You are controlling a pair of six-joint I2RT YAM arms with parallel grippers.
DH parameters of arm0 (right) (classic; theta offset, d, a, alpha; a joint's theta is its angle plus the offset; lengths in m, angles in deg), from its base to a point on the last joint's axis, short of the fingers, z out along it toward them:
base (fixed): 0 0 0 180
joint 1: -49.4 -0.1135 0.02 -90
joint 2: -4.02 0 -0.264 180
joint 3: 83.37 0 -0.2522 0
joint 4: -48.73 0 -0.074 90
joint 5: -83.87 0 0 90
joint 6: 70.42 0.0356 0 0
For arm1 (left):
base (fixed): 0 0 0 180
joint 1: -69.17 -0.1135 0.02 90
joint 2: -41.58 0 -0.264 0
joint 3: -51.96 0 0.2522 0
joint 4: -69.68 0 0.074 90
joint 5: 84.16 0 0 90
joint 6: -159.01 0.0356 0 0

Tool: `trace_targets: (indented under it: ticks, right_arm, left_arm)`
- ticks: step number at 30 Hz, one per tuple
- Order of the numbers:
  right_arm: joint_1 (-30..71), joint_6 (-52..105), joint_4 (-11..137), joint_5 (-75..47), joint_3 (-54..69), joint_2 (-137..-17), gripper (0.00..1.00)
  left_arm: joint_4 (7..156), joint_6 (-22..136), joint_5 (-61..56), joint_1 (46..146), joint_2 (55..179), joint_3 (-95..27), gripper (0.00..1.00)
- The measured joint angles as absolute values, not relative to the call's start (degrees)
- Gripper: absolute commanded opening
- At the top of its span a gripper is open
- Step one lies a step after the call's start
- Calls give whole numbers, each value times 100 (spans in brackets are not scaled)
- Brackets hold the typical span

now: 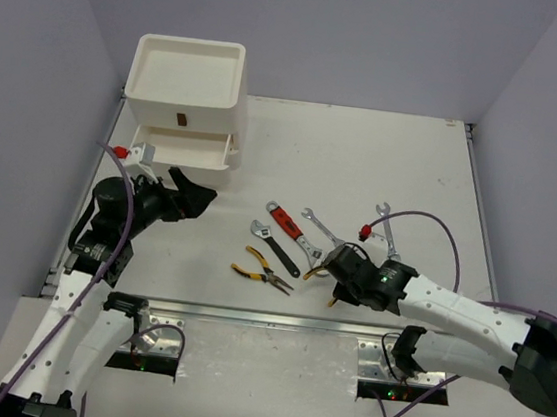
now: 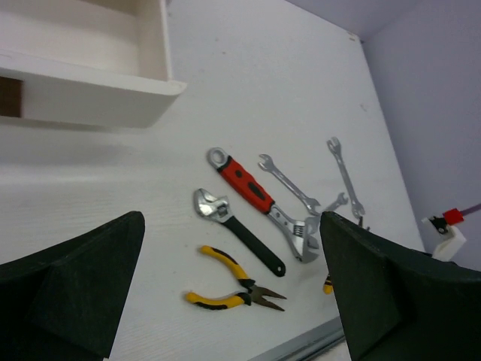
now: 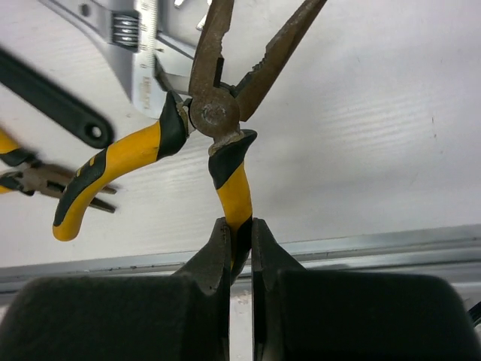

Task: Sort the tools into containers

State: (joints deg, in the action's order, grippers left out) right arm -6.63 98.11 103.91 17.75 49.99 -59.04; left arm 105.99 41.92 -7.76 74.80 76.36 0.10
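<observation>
My right gripper (image 3: 240, 233) is shut on one handle of the yellow-and-black pliers (image 3: 222, 113); their other handle splays left and their jaws point away from me. In the top view this gripper (image 1: 325, 271) is low over the table's front middle. My left gripper (image 1: 197, 195) is open and empty, below the open drawer (image 1: 187, 146) of the white container unit (image 1: 187, 87). Between its fingers (image 2: 75, 286) I see a second pair of yellow pliers (image 2: 229, 286), a black-handled wrench (image 2: 240, 233), a red-handled wrench (image 2: 248, 180) and silver wrenches (image 2: 289, 184).
The tools lie in a cluster at the table's middle front: red wrench (image 1: 287, 222), black wrench (image 1: 274, 246), yellow pliers (image 1: 261, 270), silver wrenches (image 1: 321, 229). A metal rail (image 1: 276, 319) runs along the near edge. Purple walls enclose the table.
</observation>
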Motion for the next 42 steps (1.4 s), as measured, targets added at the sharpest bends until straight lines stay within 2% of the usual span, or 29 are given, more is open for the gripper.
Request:
trace_targets:
  ticks: [6, 9, 16, 24, 30, 33, 35, 36, 37, 42]
  right_arm:
    - [-663, 7824, 9679, 1939, 4966, -5296, 0]
    - [-663, 6646, 9390, 1841, 4767, -5323, 0]
    - [-664, 5404, 9012, 1671, 4151, -5338, 0]
    - [-663, 5064, 8986, 1637, 3635, -5592, 0]
    - [-663, 5088, 9052, 1543, 3499, -5614, 0]
    - [-663, 5147, 9086, 1359, 3341, -5614, 0]
    - [-663, 5190, 9113, 1264, 3262, -5625, 0]
    - [-661, 5221, 9138, 1241, 3246, -5648, 0]
    - [-655, 5241, 9143, 1220, 3236, -5679, 0]
    - [-631, 5289, 9181, 1201, 3154, -5833, 0]
  left_arm:
    - [8272, 3004, -2839, 7579, 8285, 1142, 100]
    - [7632, 2743, -3142, 8200, 8973, 1192, 100]
    - [6719, 2601, -3246, 9697, 10044, 891, 96]
    - [6446, 2487, -2568, 10442, 10743, 504, 88]
    - [6290, 2425, -2070, 10841, 11275, 297, 68]
    - [6177, 2392, -1919, 10966, 11468, 264, 52]
    - [6070, 2345, -1893, 11008, 11539, 260, 28]
    - [6003, 2346, -1889, 11024, 11549, 249, 7]
    - [5915, 2325, -1879, 11053, 11561, 228, 1]
    - [5850, 2250, -1713, 11113, 11565, 190, 0]
